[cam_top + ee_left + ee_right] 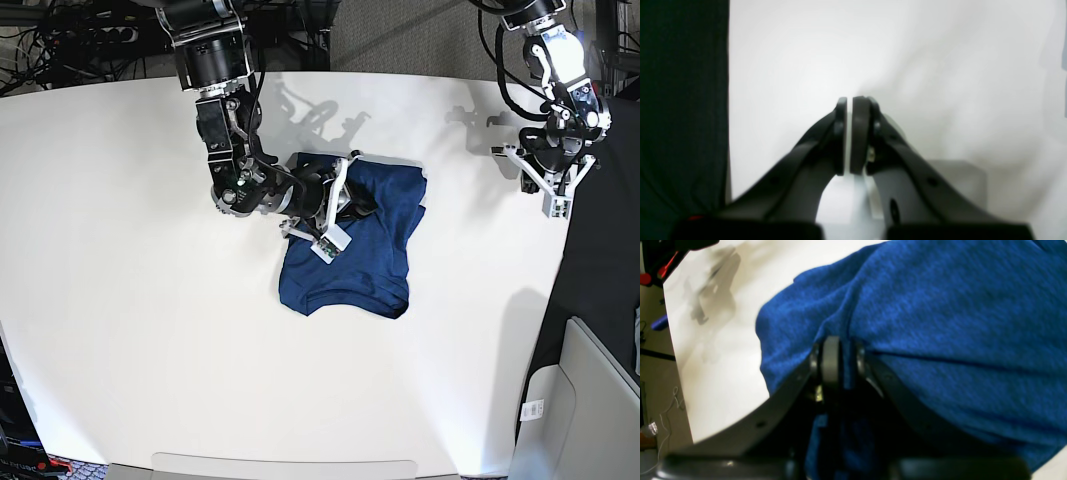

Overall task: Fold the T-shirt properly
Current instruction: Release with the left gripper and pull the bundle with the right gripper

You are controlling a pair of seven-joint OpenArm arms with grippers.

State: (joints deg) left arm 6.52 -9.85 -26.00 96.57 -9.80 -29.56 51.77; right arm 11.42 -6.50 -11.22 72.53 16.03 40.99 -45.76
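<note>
Navy knit of the T-shirt (350,255) lies bunched mid-worktop (120,250), its sleeves lost in the folds. From the base view the right hand (345,200) is plainly visible over the cloth; only its wrist view shows a fold pinched between the pads (830,360). Off near the worktop's edge, the left hand (849,133) hangs closed, holding nothing.

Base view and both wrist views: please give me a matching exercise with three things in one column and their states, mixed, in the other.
1. dark navy-blue knit T-shirt
2. left tool
3. right tool

a. shut on cloth
b. shut, holding nothing, over the bare white table
c. lying bunched on the table

Pairs: 1-c, 2-b, 3-a
</note>
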